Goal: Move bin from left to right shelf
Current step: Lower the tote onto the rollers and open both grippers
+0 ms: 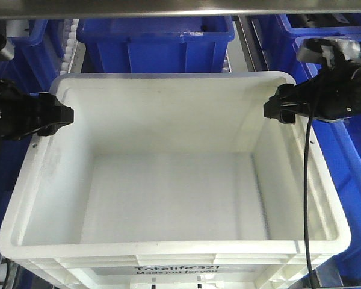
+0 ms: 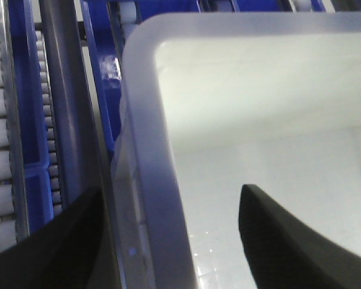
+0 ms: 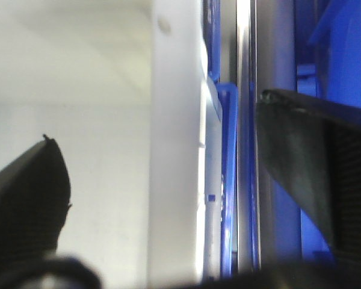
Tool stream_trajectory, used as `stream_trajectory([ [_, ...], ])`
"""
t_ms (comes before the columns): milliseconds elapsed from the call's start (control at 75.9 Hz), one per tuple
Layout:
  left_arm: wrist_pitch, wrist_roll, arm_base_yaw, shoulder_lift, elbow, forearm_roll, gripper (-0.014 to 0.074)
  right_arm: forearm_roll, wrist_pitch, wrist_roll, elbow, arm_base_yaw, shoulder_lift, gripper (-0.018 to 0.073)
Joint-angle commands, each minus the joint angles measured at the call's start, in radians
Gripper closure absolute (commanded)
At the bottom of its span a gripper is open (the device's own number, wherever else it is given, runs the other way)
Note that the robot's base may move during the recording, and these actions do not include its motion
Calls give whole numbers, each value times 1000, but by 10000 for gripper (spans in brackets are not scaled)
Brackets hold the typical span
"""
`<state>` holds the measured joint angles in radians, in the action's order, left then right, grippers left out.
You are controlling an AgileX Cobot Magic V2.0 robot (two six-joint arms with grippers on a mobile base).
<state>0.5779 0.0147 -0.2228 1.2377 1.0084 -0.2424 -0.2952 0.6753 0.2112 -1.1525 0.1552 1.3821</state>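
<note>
Left gripper and right gripper straddle opposite side rims of the bin. Jaws spread wide, one finger inside each wall, one outside; neither is visibly clamped.

Left gripper and right gripper face inward, each with jaws spread apart.

My two pincers flank the bin.
My left gripper straddles its left rim, right gripper its right rim; crates behind.
</note>
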Motion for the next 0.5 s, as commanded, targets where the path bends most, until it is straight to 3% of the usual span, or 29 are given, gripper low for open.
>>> stream_trajectory([
  [0, -65, 2, -5, -45, 35, -6, 134, -14, -81, 4, -31, -2, -58, -8],
  [290, -71, 2, -5, -88, 33, 41, 134, -15, -197, 10, 86, -2, -149, -8],
  [488, -165, 2, -5, -142, -56, 32, 134, -16, -302, 22, 189, -2, -226, -8],
])
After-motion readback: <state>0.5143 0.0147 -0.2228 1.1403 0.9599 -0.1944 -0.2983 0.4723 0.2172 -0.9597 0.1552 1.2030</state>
